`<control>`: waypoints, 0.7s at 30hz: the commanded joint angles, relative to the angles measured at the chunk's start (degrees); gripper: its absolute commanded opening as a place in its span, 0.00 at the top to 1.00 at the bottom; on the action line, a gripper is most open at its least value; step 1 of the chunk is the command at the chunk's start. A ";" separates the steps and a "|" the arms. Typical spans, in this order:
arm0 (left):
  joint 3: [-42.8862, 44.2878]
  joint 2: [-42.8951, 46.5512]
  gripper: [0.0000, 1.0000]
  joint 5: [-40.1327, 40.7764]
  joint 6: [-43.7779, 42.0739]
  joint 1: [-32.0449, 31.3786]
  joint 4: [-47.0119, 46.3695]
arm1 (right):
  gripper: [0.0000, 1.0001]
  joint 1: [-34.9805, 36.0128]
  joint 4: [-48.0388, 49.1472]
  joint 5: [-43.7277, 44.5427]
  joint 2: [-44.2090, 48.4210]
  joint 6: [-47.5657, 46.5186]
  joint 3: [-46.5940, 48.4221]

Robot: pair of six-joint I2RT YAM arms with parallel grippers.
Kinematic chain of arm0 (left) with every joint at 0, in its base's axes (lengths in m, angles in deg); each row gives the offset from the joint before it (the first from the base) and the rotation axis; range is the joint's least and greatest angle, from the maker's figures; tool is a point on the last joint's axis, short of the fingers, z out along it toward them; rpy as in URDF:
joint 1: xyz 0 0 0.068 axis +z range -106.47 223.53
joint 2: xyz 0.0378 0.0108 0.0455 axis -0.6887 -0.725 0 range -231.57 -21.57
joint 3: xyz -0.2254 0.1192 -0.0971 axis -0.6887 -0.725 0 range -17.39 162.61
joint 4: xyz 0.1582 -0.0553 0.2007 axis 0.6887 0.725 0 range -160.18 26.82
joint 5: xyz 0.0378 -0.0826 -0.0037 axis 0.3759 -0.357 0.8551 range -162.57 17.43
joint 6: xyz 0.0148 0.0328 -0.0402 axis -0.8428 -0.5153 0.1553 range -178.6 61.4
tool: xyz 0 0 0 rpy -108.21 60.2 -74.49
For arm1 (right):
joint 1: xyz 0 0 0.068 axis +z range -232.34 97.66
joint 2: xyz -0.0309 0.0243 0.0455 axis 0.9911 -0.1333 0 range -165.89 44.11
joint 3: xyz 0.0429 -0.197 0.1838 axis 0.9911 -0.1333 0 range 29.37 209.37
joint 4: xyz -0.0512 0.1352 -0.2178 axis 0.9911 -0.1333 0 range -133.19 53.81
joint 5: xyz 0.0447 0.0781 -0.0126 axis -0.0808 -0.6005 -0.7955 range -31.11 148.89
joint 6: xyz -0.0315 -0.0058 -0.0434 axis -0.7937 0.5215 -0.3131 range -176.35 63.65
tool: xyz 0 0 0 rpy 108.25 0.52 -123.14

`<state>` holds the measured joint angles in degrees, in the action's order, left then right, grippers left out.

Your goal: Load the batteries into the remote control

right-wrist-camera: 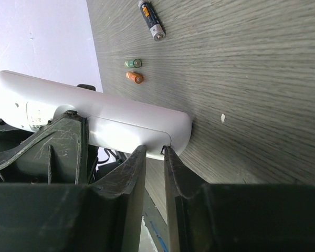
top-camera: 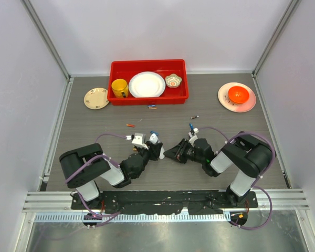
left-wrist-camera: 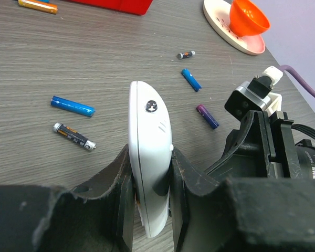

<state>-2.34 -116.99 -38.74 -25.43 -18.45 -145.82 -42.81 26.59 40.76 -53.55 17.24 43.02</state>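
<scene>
A floral plate [top-camera: 96, 98] sits at the far left of a grey wood-grain table [top-camera: 94, 126]. Just beside it, a red bin [top-camera: 147, 64] holds a yellow mug [top-camera: 119, 87], a white plate [top-camera: 146, 84] and a small patterned bowl [top-camera: 173, 80]. Loose batteries [top-camera: 130, 126] lie scattered on the table in front of the bin.

Nearer the arms, the left gripper [left-wrist-camera: 151, 181] pinches the remote control [left-wrist-camera: 149, 131] between its two fingers. It holds the slim white bar on its long edge, with one rounded end pointing away from the wrist. In the left wrist view, a blue battery [left-wrist-camera: 72, 105] and a black-and-orange battery [left-wrist-camera: 73, 135] lie close together on the table to the remote's left. A second blue battery [left-wrist-camera: 191, 80], a purple-and-blue battery [left-wrist-camera: 207, 116] and a short dark battery [left-wrist-camera: 186, 54] lie to its right.

The right gripper [right-wrist-camera: 153, 157] meets the remote from the other side. Its fingertips [right-wrist-camera: 139, 157] rest against the bar's edge near one end, with only a narrow gap between the jaws. It cannot be told whether they grip that edge.

At the far right, well apart from the arms, an orange bowl [top-camera: 238, 94] rests on a pink plate [top-camera: 223, 100].
</scene>
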 commanded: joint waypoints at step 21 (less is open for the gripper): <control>-0.72 -0.82 1.00 2.91 -2.41 -1.66 -12.96 | 0.75 0.29 -2.93 0.20 8.11 -3.88 1.56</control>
<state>-2.58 -117.19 -37.04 -26.52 -19.39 -146.67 -42.81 18.81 40.78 -47.85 13.80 43.31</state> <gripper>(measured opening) 0.303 0.249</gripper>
